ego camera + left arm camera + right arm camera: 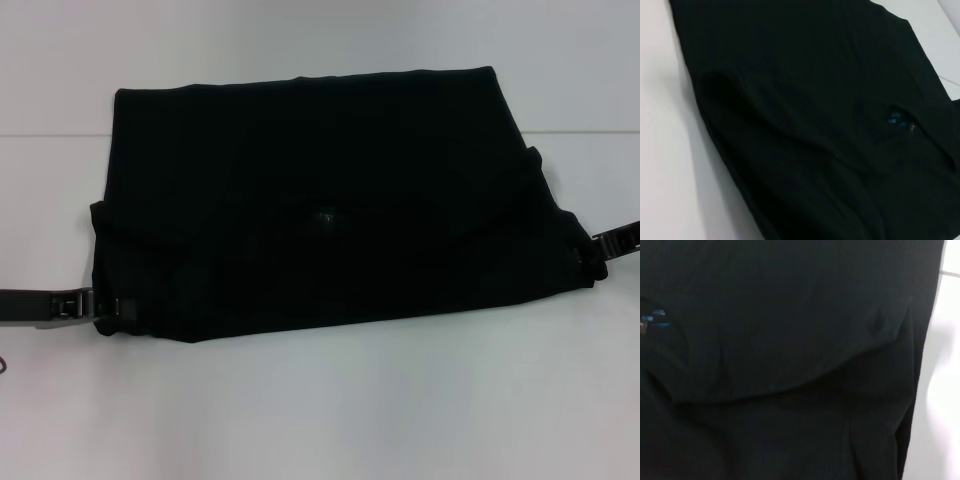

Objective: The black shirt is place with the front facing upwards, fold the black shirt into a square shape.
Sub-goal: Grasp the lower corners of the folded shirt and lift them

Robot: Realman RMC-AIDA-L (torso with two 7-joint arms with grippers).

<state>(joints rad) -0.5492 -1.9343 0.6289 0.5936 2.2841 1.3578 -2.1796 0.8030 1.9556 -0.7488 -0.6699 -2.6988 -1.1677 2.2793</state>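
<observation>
The black shirt (320, 200) lies folded into a wide flat shape on the white table (320, 400), with a folded-over layer across its middle. Its small blue neck label (896, 119) shows near the centre; the right wrist view catches the label (652, 317) at the frame edge. My left gripper (105, 305) is at the shirt's near left corner, shut on the cloth. At the right edge, my right gripper (592, 252) is closing on the shirt's near right corner. Both wrist views are filled with black cloth (790, 340) and show no fingers.
White tabletop surrounds the shirt on all sides, with a wide bare strip in front of it. A thin seam line (50, 135) crosses the table behind the shirt's far part.
</observation>
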